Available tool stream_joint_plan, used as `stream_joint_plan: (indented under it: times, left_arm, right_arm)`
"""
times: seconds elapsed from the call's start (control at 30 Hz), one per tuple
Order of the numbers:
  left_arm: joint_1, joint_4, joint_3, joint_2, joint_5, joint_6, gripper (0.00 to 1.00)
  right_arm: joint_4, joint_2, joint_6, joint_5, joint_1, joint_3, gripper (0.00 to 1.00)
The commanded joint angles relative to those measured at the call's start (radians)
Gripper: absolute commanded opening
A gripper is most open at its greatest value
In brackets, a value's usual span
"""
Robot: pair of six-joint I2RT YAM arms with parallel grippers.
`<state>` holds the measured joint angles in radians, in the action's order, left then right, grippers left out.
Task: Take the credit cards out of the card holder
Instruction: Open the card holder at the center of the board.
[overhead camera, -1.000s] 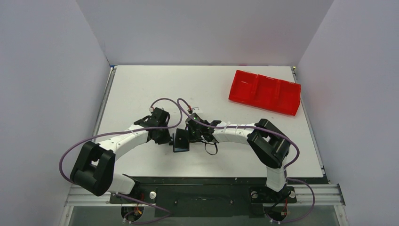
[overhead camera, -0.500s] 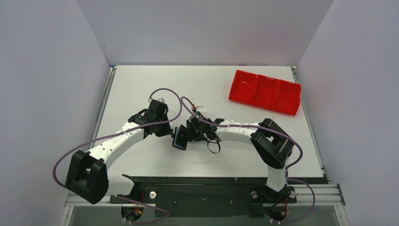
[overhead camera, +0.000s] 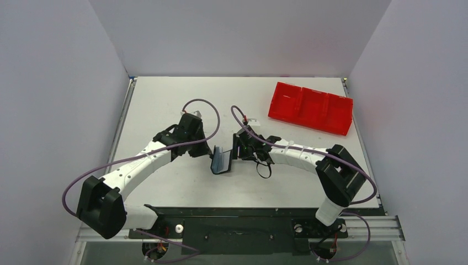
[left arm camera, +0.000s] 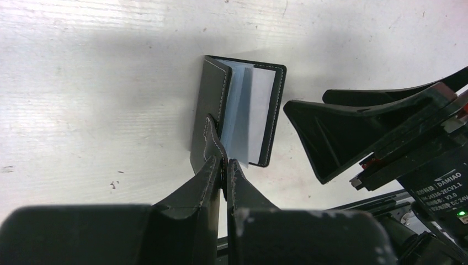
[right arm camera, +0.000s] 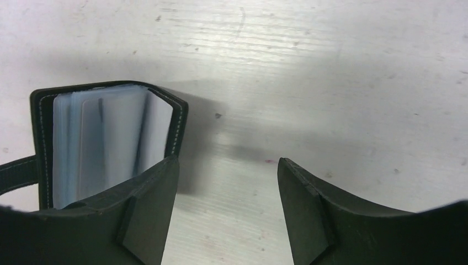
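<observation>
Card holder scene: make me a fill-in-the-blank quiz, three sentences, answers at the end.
1. The left gripper has its jaws ____ on the strap of the card holder.
2. The right gripper has its jaws ____, with nothing between them.
3. The red tray at the table's far right has ____ compartments.

Missing words: shut; open; three.

white table (overhead camera: 165, 105) with open card holder (overhead camera: 221, 162), red tray (overhead camera: 309, 125) far right
</observation>
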<state>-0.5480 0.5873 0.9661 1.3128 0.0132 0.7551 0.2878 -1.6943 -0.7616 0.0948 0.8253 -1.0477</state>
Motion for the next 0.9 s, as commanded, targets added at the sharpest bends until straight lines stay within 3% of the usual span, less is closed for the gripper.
stream_joint_plan:
  times: [0.0,0.33,0.67,0.87]
  left_arm:
    - [-0.029,-0.022,0.057,0.017,0.001,0.045,0.00]
    - [-0.040,-0.026,0.059,0.013,-0.004,0.086,0.00]
    - [-0.007,0.083,-0.020,0.002,-0.220,0.048,0.00]
    - [0.040,0.057,-0.106,0.038,-0.257,0.057,0.00]
  right_arm:
    - [0.003,0.076,-0.024,0.063,-0.031,0.044,0.62]
    - [0.013,0.102,-0.028,0.065,-0.046,0.058,0.62]
    - [-0.007,0.073,-0.030,0.023,-0.023,0.038,0.60]
    - [-0.009,0.040,-0.030,0.018,0.004,0.017,0.56]
